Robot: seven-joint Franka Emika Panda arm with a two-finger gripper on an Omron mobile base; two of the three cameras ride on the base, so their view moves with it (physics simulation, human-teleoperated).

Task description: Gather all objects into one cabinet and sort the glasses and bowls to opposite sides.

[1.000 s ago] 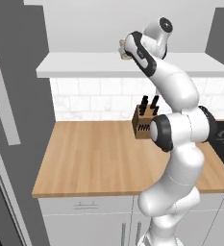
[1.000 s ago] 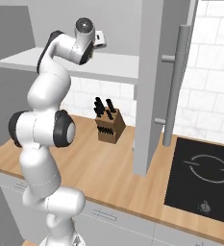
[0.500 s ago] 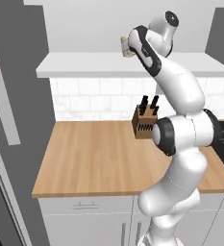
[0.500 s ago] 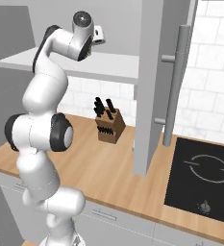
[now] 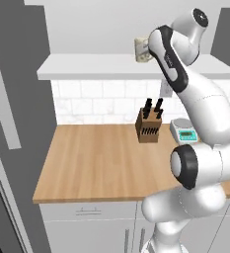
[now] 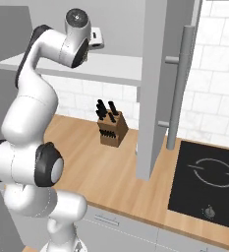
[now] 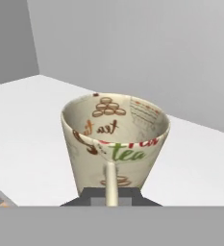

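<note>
Pinching the mug point(image 7: 114, 140) by its handle rn, pincer point(image 7: 110, 196) clenched tight on it at 6 o'clock in the hand view. Mug's upright in the air above the white shelf board point(image 5: 87, 66), high up w/ the open cabinet door point(image 6: 157, 88) off to one side. Looks like the grab step's done imo. Next I'd carry it on to the glasses side, keeping it level.

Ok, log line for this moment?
phase: carry | gripper: shut on mug handle | mug: upright in the air above white shelf
</note>
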